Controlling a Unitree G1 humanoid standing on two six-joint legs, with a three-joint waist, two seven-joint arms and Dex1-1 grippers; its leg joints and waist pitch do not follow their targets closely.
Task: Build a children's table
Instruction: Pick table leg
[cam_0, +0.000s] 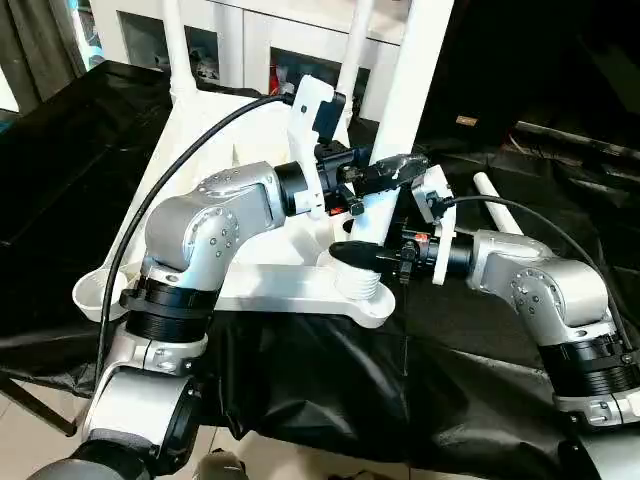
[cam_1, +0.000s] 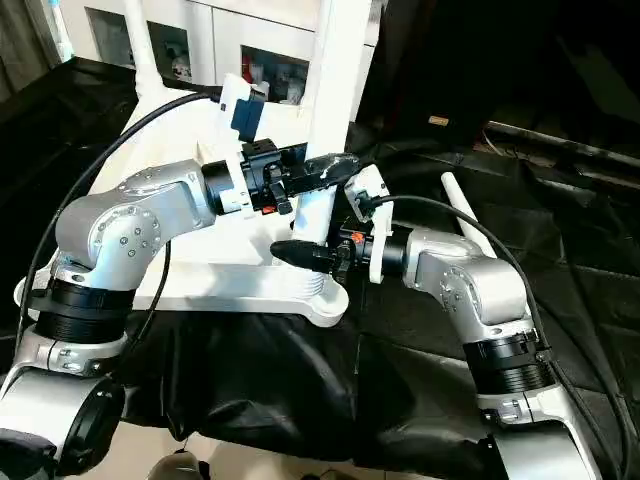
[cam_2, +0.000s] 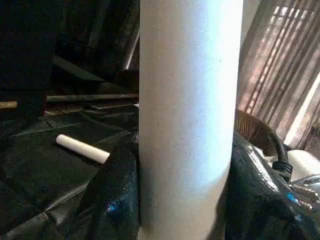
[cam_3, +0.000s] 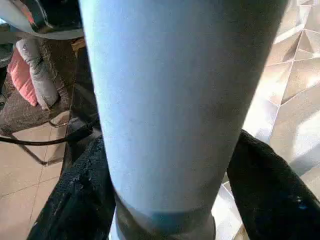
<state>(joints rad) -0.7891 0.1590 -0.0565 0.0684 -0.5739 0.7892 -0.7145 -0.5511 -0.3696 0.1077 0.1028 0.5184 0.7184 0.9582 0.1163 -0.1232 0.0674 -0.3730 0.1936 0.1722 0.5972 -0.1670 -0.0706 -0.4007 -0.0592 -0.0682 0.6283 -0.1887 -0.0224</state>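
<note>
Because the top (cam_0: 270, 285) lies upside down on the black table (cam_0: 480, 330), its round holes face up, so legs can go in. On the left, far back, two legs (cam_0: 176, 50) already stand up. In the middle, the left claw (cam_0: 385, 172) is shut around the near leg (cam_0: 405, 95) up high, to keep it straight. The right claw (cam_0: 372, 257) is shut around it low down, by the hole (cam_0: 362, 285), likely to push it in. The last leg (cam_0: 497, 203) lies far right, waiting
</note>
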